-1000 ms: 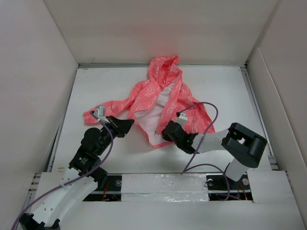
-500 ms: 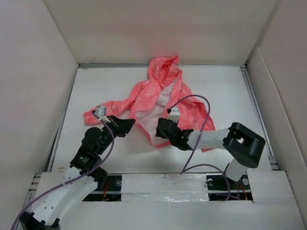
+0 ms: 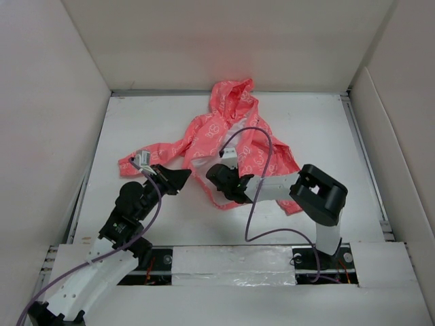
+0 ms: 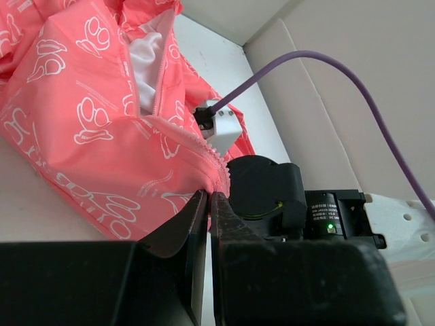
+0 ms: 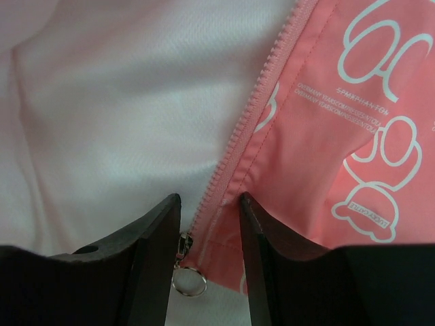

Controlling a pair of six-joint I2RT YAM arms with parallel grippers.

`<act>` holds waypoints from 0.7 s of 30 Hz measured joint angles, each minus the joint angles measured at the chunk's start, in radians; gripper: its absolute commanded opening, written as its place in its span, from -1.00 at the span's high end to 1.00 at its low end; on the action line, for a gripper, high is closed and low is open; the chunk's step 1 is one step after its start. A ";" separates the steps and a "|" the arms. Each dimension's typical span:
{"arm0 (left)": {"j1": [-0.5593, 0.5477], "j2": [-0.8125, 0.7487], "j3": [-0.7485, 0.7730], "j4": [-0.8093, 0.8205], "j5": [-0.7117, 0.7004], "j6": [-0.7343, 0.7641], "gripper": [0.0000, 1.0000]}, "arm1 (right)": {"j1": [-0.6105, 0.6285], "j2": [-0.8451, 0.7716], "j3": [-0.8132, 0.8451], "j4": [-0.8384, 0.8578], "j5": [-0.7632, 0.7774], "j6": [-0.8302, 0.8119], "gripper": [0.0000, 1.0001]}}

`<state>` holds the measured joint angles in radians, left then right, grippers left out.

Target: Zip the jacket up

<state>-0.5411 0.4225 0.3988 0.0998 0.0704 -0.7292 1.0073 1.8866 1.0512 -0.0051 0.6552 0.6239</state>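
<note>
1. The left gripper is pressed together, pinching the jacket at its hem corner.
2. The jacket lies open between the arms, hood farthest.
3. The right gripper is spread, nearest to and straddling the zipper pull; the zipper teeth run straight ahead.

Item: jacket, child-size, coral-pink thin fabric printed with a pale white pattern.
Place: mid-worktop, reaching up toward 12 o'clock.
Pose: laid front-up and rumpled, hood at 12 o'clock, hem toward 6 o'clock.
Sleeves: one sleeve stretched out toward 8 o'clock; the other sleeve running toward 4 o'clock, partly hidden.
Front: unzipped, panels parted, white lining showing between them.
Zipper: pink zipper teeth unjoined along the panel edge; slider with small metal ring down at the hem end.
</note>
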 measured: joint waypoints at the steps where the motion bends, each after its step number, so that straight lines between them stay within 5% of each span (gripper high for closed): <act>1: 0.000 0.000 0.000 0.000 0.000 0.000 1.00 | 0.000 0.011 0.011 -0.010 0.008 -0.003 0.16; 13: 0.000 0.007 0.000 0.002 -0.035 0.014 1.00 | 0.000 -0.049 -0.060 -0.021 0.023 0.005 0.97; 21: 0.000 0.155 -0.008 0.111 -0.046 0.008 1.00 | 0.002 -0.239 -0.193 -0.053 0.014 -0.012 1.00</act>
<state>-0.5411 0.5777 0.3904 0.2108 0.0242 -0.7216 1.0096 1.6478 0.8581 -0.0578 0.6693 0.6117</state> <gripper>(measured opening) 0.014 0.037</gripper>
